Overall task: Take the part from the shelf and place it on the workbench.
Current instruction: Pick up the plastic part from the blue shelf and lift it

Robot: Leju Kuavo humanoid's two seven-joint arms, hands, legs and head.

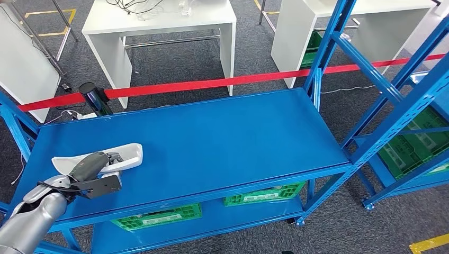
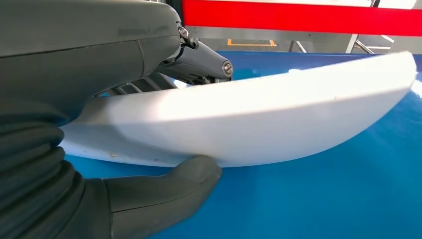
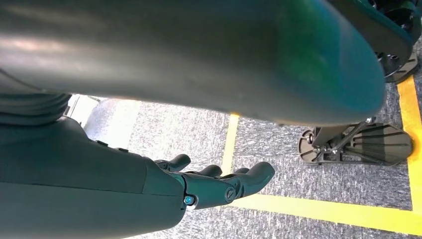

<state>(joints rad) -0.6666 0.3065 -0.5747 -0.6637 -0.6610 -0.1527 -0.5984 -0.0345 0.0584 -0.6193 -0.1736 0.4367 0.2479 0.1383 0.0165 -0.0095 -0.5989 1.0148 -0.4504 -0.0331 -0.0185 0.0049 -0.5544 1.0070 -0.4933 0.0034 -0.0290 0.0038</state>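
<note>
- Left hand [image 1: 91, 168] clasped on the white part [image 1: 126, 156] at the near left of the blue shelf [image 1: 222, 137].
- Thumb [image 2: 164, 191] pressed under the part's curved edge, dark fingers [image 2: 201, 62] laid over its top.
- Part low over the shelf top; touching or just lifted, cannot tell.
- Right hand [image 3: 214, 184] hanging over grey carpet [image 3: 318, 191] and a yellow line [image 3: 318, 211], fingers loosely spread, holding nothing.

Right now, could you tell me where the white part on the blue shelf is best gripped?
Judging by its shape, grip the white part across its thin curved edge, from the near-left end, as the left hand does: thumb beneath, fingers on top.
</note>
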